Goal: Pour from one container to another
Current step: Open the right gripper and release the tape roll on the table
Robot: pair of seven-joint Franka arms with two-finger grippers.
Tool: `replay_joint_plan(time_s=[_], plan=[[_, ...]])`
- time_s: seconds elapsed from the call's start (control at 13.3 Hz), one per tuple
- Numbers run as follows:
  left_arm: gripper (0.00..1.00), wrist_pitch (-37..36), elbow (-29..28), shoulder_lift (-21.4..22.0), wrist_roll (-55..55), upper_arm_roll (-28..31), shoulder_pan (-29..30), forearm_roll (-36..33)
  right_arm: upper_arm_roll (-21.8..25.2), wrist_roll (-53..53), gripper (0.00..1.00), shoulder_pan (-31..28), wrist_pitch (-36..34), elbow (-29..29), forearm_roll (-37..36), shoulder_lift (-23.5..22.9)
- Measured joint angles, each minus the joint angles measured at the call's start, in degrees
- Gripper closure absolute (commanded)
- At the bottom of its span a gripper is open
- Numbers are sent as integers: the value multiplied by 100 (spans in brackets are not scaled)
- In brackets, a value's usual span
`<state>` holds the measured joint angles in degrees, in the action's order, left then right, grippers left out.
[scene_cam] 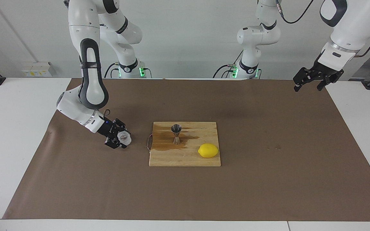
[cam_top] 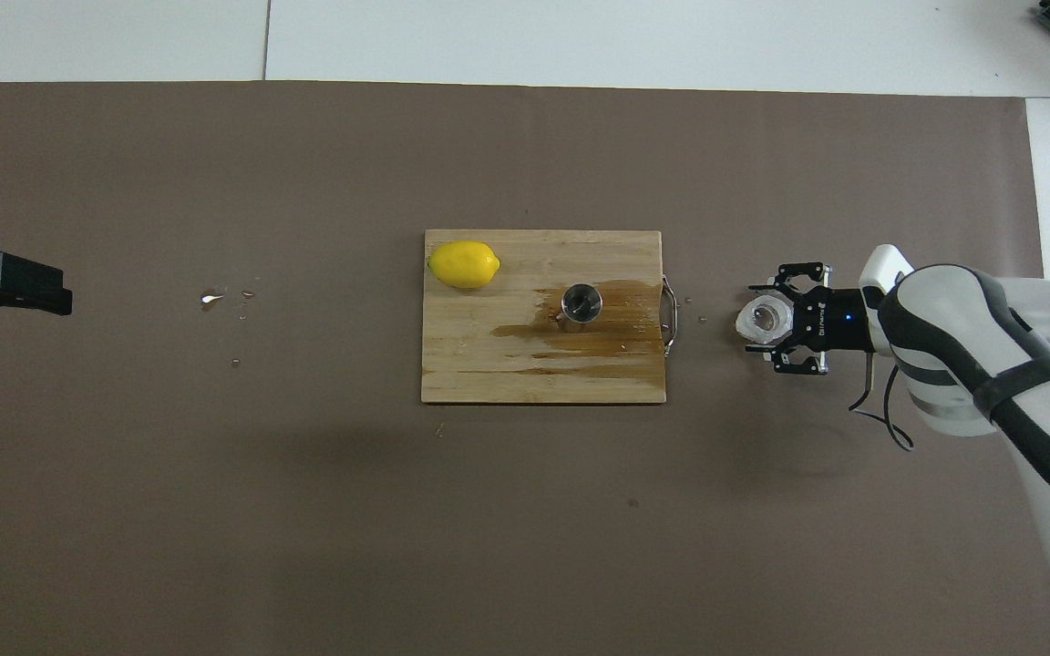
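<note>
The right arm is reaching low over the brown paper (scene_cam: 268, 192), and its right gripper (scene_cam: 120, 138) is sitting around the cup (scene_cam: 125, 138) just beside the handled end of the cutting board (scene_cam: 188, 158), toward the right arm's end of the table. Whether it is gripping the cup firmly or only loosely cannot be told, and that is where the risk is lying: a thin cup that is tilting sideways could be rolling away or tipping out any dregs if it is being freed before its base is resting flat. The board is already carrying a wet brown stain (scene_cam: 164, 141), so the jigger (scene_cam: 176, 134) may be standing on a slick patch and could be toppling at a nudge. The left gripper (scene_cam: 310, 81) is waiting high over the left arm's end of the table, jaws apart and empty. The paper is looking matte and water-resistant; the board is showing pale grained wood with a wire handle (cam_top: 669, 314); the lemon (scene_cam: 208, 150), waxy and oval, is lying on the board's corner; the jigger is gleaming as a steel hourglass with a narrow waist; the cup is appearing translucent, ribbed and squat; small droplets (cam_top: 211, 296) are glinting on the paper.
</note>
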<state>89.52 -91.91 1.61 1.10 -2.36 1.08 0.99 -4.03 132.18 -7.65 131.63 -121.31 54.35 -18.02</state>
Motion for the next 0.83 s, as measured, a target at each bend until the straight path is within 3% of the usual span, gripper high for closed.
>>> replay_joint_plan(time_s=[0.3,0.83], plan=[[0,-1,0,0,0,0,0,0,-9,-1016,0,53,-3,30,-345,394],[0,-2,0,0,0,0,0,0,-34,-4861,0,376,-219,75,-2273,1132]])
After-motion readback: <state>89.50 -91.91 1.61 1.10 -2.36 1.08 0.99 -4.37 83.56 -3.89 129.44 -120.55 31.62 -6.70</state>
